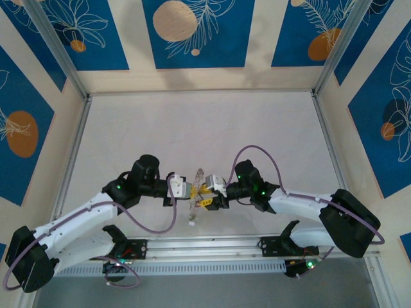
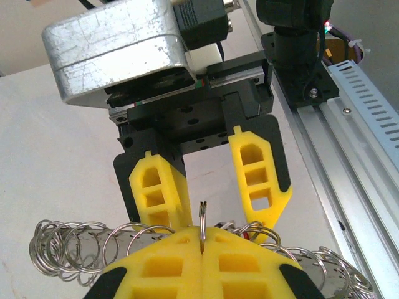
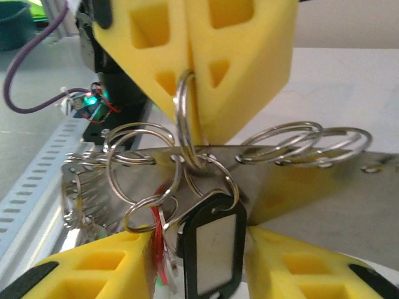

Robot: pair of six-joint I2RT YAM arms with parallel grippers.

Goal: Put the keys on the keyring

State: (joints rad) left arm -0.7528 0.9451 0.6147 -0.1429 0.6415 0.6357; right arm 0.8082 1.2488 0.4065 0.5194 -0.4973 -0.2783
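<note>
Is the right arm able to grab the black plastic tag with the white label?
Probably yes: the right gripper is open, its yellow fingers either side of the black plastic tag. The shut left gripper pinches a thin silvery metal ring above, so room looks tight.

left arm (image 1: pixel 77 221) and right arm (image 1: pixel 302 200): white shells, black joints, black bases | cables (image 1: pixel 151 229): thin, purple, one along each arm | lights (image 1: pixel 119 187): small, green, near the wrists | fingers (image 2: pixel 259 177): yellow with rectangular cut-outs, black backs | wrist block (image 2: pixel 112 47): scuffed silver metal, black screwed plate beneath
</note>
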